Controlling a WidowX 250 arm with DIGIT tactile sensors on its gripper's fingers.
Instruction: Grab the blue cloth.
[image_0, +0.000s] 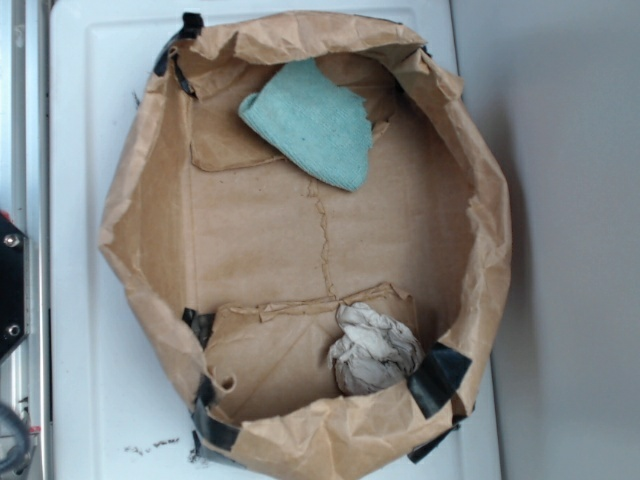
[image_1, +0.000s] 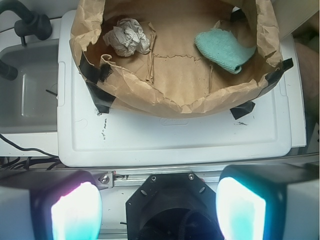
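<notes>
The blue cloth (image_0: 315, 122) is a teal terry cloth lying folded at the far end of a brown paper bag's floor; in the wrist view it (image_1: 222, 49) lies at the upper right inside the bag. My gripper (image_1: 159, 210) is open and empty, its two glowing pads (image_1: 76, 212) wide apart at the bottom of the wrist view, well back from the bag over the robot's black base. The gripper does not show in the exterior view.
The rolled-down paper bag (image_0: 140, 200) stands on a white plastic lid (image_0: 75, 300). A crumpled off-white rag (image_0: 372, 347) lies at the bag's near end in the exterior view, at its left in the wrist view (image_1: 127, 37). A grey sink-like tub (image_1: 27, 95) and black hoses are at left.
</notes>
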